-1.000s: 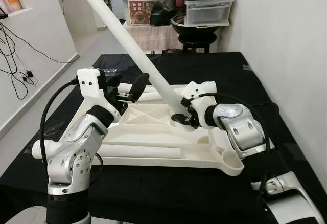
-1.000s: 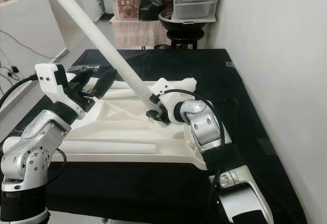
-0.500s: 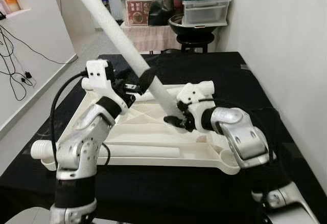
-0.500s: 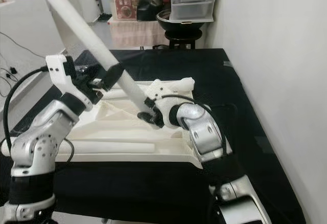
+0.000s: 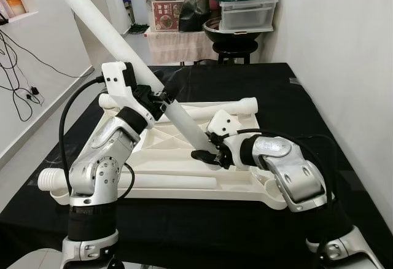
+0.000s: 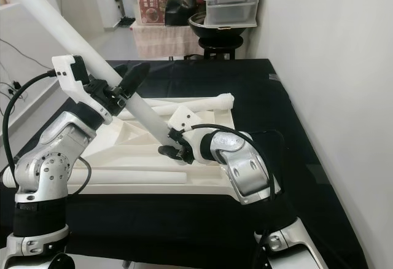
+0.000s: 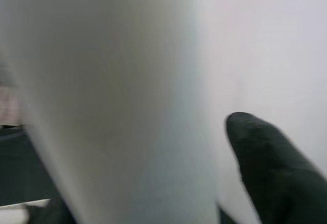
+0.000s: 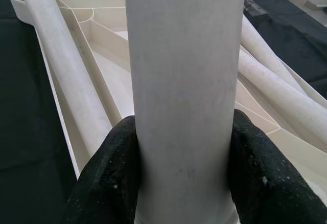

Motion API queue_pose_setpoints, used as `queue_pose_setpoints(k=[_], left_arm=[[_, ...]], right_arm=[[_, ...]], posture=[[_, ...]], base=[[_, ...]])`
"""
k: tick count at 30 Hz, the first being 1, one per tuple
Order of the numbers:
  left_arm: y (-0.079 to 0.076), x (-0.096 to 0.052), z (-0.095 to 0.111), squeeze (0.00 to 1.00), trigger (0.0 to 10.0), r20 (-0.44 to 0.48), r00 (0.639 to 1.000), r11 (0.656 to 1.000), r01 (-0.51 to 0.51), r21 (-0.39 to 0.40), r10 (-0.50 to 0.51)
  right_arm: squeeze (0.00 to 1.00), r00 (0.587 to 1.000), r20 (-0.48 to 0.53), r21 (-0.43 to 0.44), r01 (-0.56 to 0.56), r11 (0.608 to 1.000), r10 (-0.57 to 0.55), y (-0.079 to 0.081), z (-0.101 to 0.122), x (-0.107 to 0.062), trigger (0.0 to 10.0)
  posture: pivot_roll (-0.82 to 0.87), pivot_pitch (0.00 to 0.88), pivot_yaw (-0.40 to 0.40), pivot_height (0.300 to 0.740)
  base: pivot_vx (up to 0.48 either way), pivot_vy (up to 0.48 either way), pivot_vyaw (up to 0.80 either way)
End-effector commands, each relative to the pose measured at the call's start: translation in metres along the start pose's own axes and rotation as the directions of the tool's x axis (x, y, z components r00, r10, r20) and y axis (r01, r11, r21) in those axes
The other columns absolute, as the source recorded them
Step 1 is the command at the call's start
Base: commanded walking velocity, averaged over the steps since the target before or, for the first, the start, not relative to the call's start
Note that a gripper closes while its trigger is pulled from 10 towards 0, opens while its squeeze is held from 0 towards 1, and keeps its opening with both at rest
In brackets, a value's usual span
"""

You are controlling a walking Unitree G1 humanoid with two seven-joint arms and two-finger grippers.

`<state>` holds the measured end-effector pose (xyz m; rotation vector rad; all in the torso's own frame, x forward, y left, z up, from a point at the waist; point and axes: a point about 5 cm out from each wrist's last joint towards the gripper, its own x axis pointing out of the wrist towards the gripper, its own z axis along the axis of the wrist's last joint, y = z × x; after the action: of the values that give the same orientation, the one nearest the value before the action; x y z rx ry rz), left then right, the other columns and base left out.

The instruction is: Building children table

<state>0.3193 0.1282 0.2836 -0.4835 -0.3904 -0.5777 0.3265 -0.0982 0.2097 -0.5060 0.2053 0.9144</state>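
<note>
White leg point(image 5: 123, 48) between both hands, right hand point(image 8: 181, 183) clamping base.

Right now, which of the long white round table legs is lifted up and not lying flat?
The white round table leg slanting up toward the robot's left, held by the right hand. The other legs lie flat on the upturned white tabletop.

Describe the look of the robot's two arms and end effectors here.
Both arms have silver metallic shells with black joints. Each wrist carries a white housing. The left end effector and right end effector have long black fingers with a grainy surface. A black cable loops along the left arm.
</note>
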Motion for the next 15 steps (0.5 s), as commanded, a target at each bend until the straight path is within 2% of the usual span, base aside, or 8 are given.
queue_pose_setpoints(k=[1,4,8,10,12,15], left_arm=[[-0.012,0.002,0.007,0.0,0.0,0.037,0.994,0.994,0.1,-0.038,-0.098],[-0.017,0.002,0.007,0.0,0.0,0.03,0.988,0.986,0.156,-0.051,-0.155],[-0.018,0.002,0.007,0.0,0.0,0.028,0.986,0.985,0.166,-0.053,-0.165],[-0.018,0.001,0.007,0.0,0.0,0.022,0.984,0.983,0.178,-0.053,-0.177],[-0.02,0.001,0.006,0.0,0.0,0.015,0.979,0.977,0.203,-0.057,-0.203],[-0.021,0.002,0.006,0.0,0.0,0.01,0.976,0.974,0.219,-0.06,-0.219]], right_arm=[[0.0,0.999,0.031,0.038,-0.028,0.999,0.027,0.006,0.0,0.004,10.0],[0.0,0.998,0.048,0.063,-0.031,0.998,0.028,0.006,-0.001,0.005,10.0],[0.0,0.998,0.063,0.07,-0.032,0.997,0.028,0.006,-0.001,0.005,10.0],[0.0,0.994,0.112,0.087,-0.028,0.996,0.019,0.007,0.002,0.007,10.0],[0.0,0.976,0.215,0.082,0.01,0.997,-0.027,0.005,0.009,0.007,10.0],[0.0,0.972,0.232,0.079,0.02,0.997,-0.038,0.004,0.01,0.007,10.0]], posture=[[-0.14,0.0,0.061,0.74],[-0.14,0.0,0.063,0.74],[-0.13,0.0,0.063,0.74],[-0.13,0.0,0.065,0.74],[-0.13,0.0,0.065,0.74],[-0.13,0.0,0.065,0.74]], base=[[0.0,0.0,0.0],[0.0,0.0,0.0],[0.0,0.0,0.0],[0.0,0.0,0.0],[0.0,0.0,0.0],[0.0,0.0,0.0]])
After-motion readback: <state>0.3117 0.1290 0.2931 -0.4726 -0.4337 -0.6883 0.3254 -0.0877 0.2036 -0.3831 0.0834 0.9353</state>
